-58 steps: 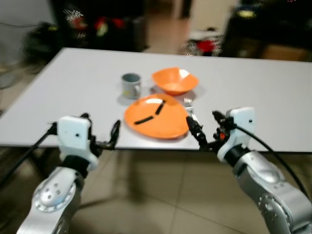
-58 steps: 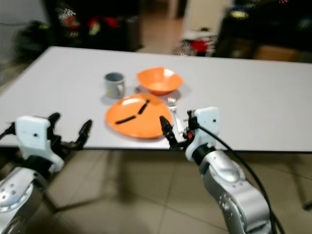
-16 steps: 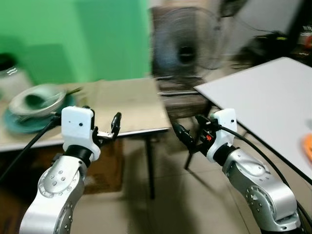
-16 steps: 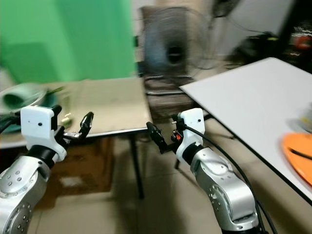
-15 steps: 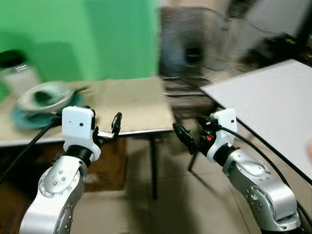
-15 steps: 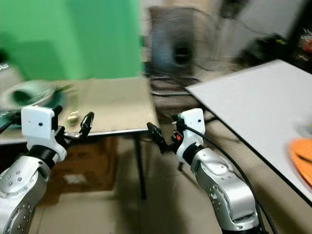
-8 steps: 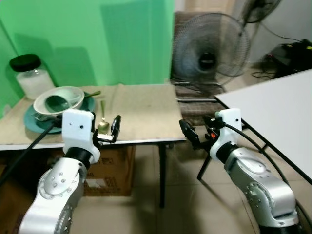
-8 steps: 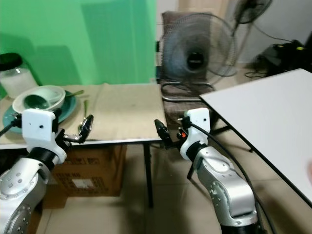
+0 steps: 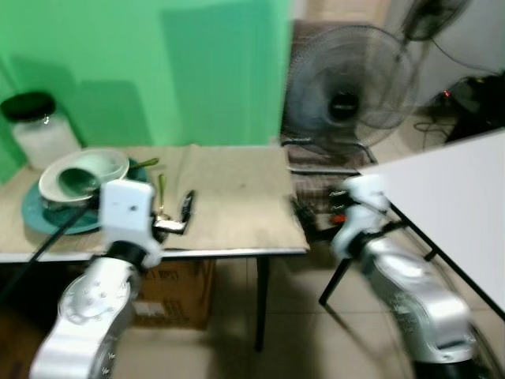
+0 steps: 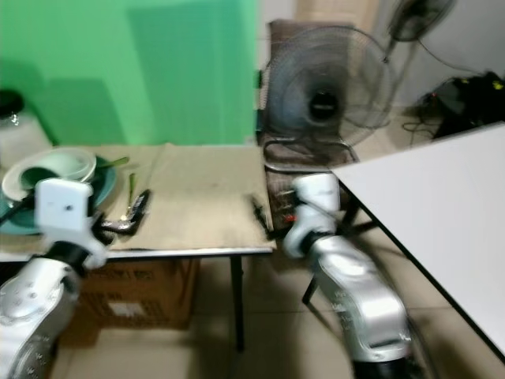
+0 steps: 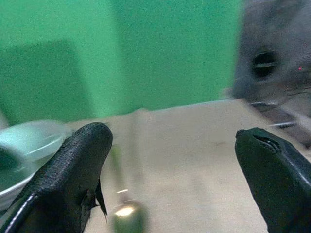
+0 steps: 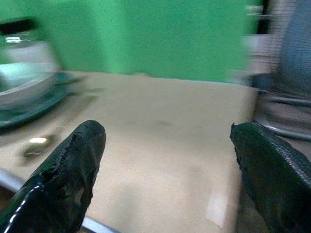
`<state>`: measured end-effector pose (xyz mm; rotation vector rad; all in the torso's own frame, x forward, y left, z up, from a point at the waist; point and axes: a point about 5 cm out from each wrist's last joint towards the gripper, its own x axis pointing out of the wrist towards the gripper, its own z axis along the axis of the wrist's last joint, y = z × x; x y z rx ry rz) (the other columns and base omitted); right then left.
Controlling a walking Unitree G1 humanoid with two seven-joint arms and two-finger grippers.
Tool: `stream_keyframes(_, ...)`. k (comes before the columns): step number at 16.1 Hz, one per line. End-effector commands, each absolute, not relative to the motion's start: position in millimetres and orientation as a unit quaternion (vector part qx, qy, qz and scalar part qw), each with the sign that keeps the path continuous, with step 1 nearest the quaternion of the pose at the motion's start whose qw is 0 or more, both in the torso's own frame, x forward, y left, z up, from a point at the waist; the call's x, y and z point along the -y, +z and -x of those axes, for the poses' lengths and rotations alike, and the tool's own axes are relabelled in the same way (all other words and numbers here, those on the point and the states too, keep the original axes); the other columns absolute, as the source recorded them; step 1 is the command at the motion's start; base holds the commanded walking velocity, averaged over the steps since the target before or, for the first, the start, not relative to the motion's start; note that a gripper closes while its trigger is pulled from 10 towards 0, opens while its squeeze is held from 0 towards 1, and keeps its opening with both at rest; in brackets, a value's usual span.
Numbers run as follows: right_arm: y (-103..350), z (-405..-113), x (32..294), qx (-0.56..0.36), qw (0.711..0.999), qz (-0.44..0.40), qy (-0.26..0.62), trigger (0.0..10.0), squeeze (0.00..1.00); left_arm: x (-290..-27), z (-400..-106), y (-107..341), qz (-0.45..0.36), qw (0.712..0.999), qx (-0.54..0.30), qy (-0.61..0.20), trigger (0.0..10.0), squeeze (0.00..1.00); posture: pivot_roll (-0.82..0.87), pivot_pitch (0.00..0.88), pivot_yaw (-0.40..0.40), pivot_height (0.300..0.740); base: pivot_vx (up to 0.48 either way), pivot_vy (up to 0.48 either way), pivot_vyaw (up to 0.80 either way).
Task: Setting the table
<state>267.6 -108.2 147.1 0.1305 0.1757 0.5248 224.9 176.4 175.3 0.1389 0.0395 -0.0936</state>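
Observation:
A pale green bowl (image 9: 83, 171) lies tilted on a teal plate (image 9: 41, 216) at the left end of a beige table (image 9: 237, 197). Beside the plate lies a spoon (image 11: 127, 212) with a green handle (image 9: 160, 189). My left gripper (image 9: 180, 215) is open and empty, held over the table's front edge just right of the spoon. My right gripper (image 9: 309, 215) is blurred at the table's right end. Its wrist view shows the fingers (image 12: 73, 160) wide apart and empty, facing the bare part of the beige table, with the plate (image 12: 29, 104) and the spoon (image 12: 36, 143) off to the left.
A jar (image 9: 35, 126) with a black lid stands behind the plate against a green wall. A cardboard box (image 9: 177, 292) sits under the beige table. A standing fan (image 9: 347, 87) is behind its right end. The white table's corner (image 9: 465, 181) is at the right.
The view has swung away from the white table with the orange dishes to the beige table, which is now nearer. Both arms keep the same raised pose.

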Motion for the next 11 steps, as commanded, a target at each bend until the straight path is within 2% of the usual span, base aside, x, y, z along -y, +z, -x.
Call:
stream_keyframes(1, 147, -270, 118, -0.085, 0.964, -0.055, 0.244, 10.0, 1.0, -172, -225, 176, -0.069, 0.996, -0.019, -0.058, 10.0, 0.0, -0.02, 0.0, -0.008, 0.74, 0.311, 0.0, 0.0)
stream_keyframes(8, 145, -267, 118, -0.087, 0.961, -0.048, 0.257, 10.0, 1.0, -175, -226, 169, -0.083, 0.994, -0.039, -0.062, 10.0, 0.0, -0.03, 0.0, 0.009, 0.74, 0.308, 0.0, 0.0)
stream_keyframes(11, 144, -264, 118, -0.087, 0.96, -0.057, 0.26, 10.0, 1.0, -174, -228, 165, -0.088, 0.993, -0.051, -0.065, 10.0, 0.0, -0.03, 0.0, 0.009, 0.74, 0.304, 0.0, 0.67)
